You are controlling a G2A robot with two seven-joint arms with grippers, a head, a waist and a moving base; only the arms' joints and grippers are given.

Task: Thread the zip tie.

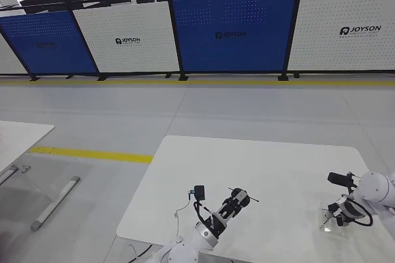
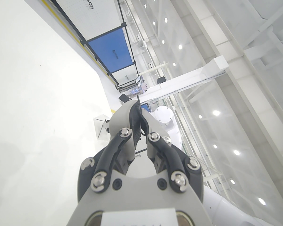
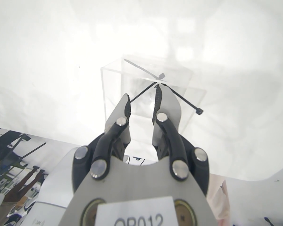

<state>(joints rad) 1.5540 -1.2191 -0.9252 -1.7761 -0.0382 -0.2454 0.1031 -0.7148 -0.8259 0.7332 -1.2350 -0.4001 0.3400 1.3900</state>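
Pinches one zip tie [image 2: 138,98] between pressed-together jaws of left gripper [image 2: 139,111] over the table's [image 1: 263,158] near part, and holds right gripper [image 3: 142,90], jaws spread, at the clear box [image 3: 113,88] topped with loose zip ties [image 3: 145,70]

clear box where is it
In the top view the clear box sits near the table's right edge, just under the right gripper, zip ties across its top.
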